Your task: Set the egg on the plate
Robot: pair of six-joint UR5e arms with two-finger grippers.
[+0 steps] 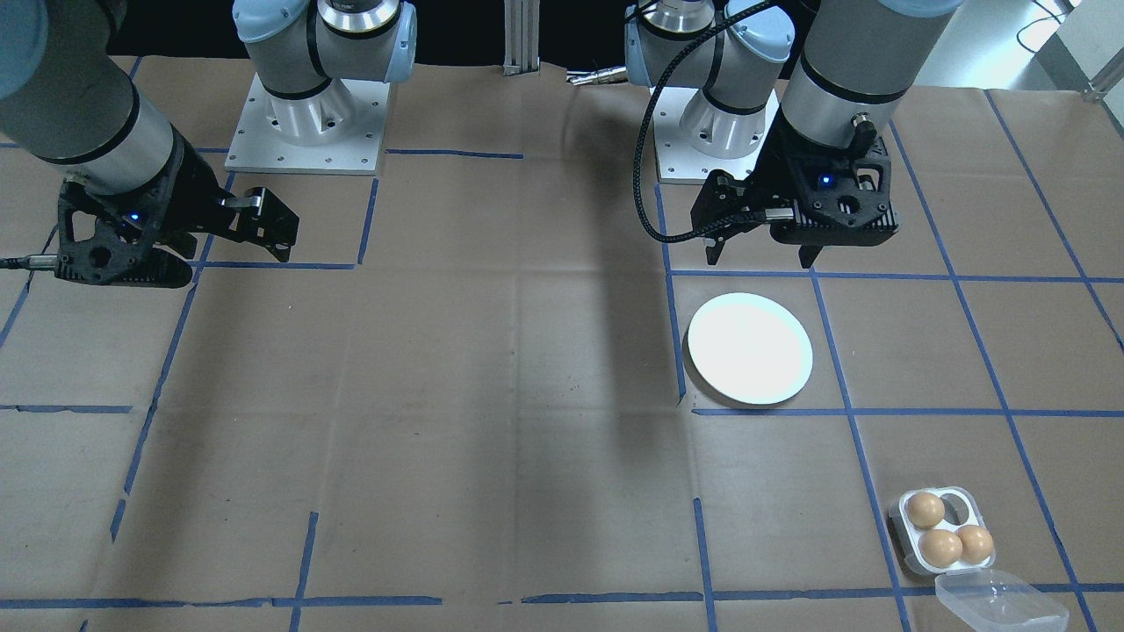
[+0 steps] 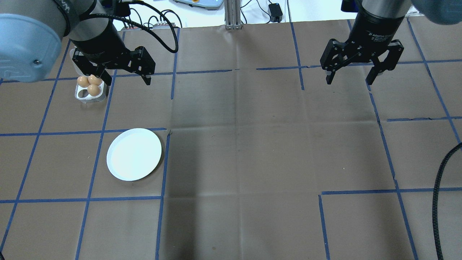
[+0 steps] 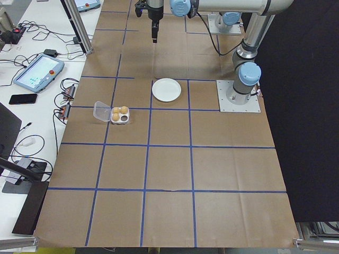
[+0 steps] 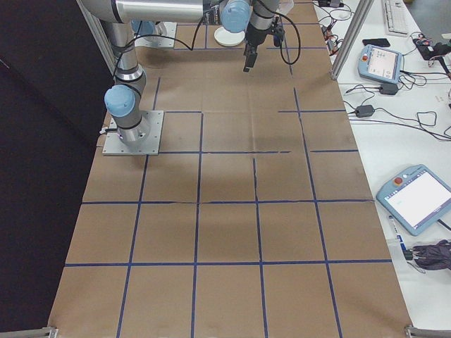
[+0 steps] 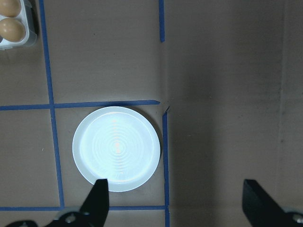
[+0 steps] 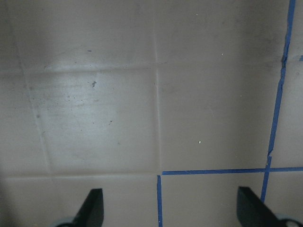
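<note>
My left pincer (image 1: 760,254) is spread wide and holding nothing, hanging above the table near the plate (image 1: 749,348). Honestly nothing's done yet: the plate is bare, and all three eggs (image 1: 948,531) sit in their little tray (image 1: 964,503), well away from the plate toward the operators' edge, lid (image 1: 999,601) flipped open beside it. So I've got the whole pick and carry left. Left arm points straight down. Right pincer (image 2: 361,72) is also wide and empty, parked far across the table from the plate.
</note>
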